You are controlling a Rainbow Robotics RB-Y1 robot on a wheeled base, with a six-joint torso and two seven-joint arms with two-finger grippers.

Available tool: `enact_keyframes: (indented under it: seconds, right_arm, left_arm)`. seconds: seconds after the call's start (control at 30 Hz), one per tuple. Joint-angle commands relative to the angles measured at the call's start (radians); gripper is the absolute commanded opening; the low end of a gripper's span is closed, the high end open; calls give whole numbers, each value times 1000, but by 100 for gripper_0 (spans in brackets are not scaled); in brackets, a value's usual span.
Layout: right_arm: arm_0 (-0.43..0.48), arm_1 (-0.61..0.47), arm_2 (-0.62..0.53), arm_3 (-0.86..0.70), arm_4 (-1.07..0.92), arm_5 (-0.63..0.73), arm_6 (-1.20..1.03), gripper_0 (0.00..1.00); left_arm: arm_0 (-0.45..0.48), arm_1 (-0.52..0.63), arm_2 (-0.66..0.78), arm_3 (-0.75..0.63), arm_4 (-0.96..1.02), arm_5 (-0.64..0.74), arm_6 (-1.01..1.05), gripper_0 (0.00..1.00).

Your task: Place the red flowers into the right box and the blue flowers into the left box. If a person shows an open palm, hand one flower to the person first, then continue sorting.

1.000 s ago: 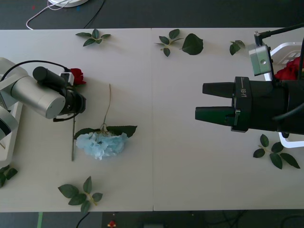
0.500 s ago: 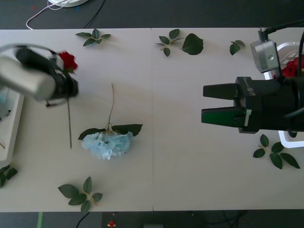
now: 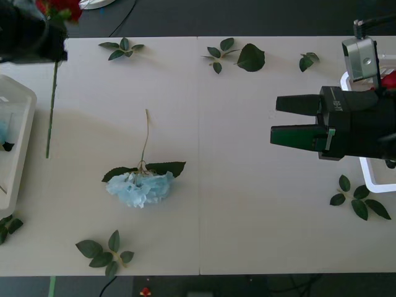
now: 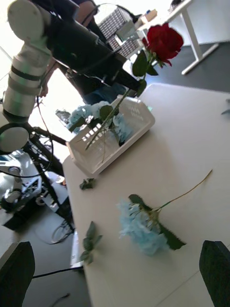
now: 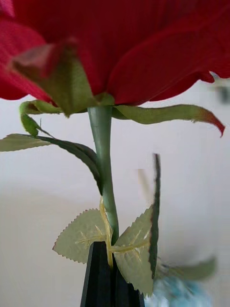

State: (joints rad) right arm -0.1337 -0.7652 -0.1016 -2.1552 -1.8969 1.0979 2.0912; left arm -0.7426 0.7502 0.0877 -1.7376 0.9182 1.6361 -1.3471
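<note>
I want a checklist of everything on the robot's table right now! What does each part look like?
Surface: pale table with a seam down its middle.
Job's things: one red rose held up in the air at the far left; one blue hydrangea lying on the table; more blue flowers in the left box; the right box at the right edge, partly hidden by the arm.
Clutter: loose green leaf sprigs scattered near the edges.
Grippers: left tool shut on the rose's stem; right tool open, holding nothing, over the table's right side.
Cables: white and dark cables on the floor beyond the far edge.
Surroundings: dark floor, another white table behind.
</note>
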Motion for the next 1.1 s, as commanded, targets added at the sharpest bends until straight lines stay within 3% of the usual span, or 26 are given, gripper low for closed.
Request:
enact_keyframes:
  seconds: [0.03,0.17,0.33,0.5,0.67,0.93,1.1]
  right_arm:
    - [-29,-34,3,-8,-13,-30,50,100]
    - [-37,-39,8,-8,-37,-52,52,100]
    - [-72,-49,63,0,-67,-96,43,100]
    - [-112,-48,141,24,-108,-171,64,100]
    - [-113,-39,145,24,-105,-194,78,100]
    - [-113,-9,141,24,-106,-234,101,100]
    - [-112,12,135,24,-108,-256,116,100]
  left_arm:
    - [-47,-23,15,-129,111,-56,-241,0]
    - [-49,-89,18,-157,195,-150,-348,0]
    - [-47,-204,72,-152,287,-173,-537,0]
    - [-40,-341,107,-131,473,-237,-590,0]
    - [-38,-448,104,-129,536,-338,-604,0]
    - [-37,-459,6,-128,579,-397,-607,0]
    - [-38,-434,-123,-120,616,-536,-609,0]
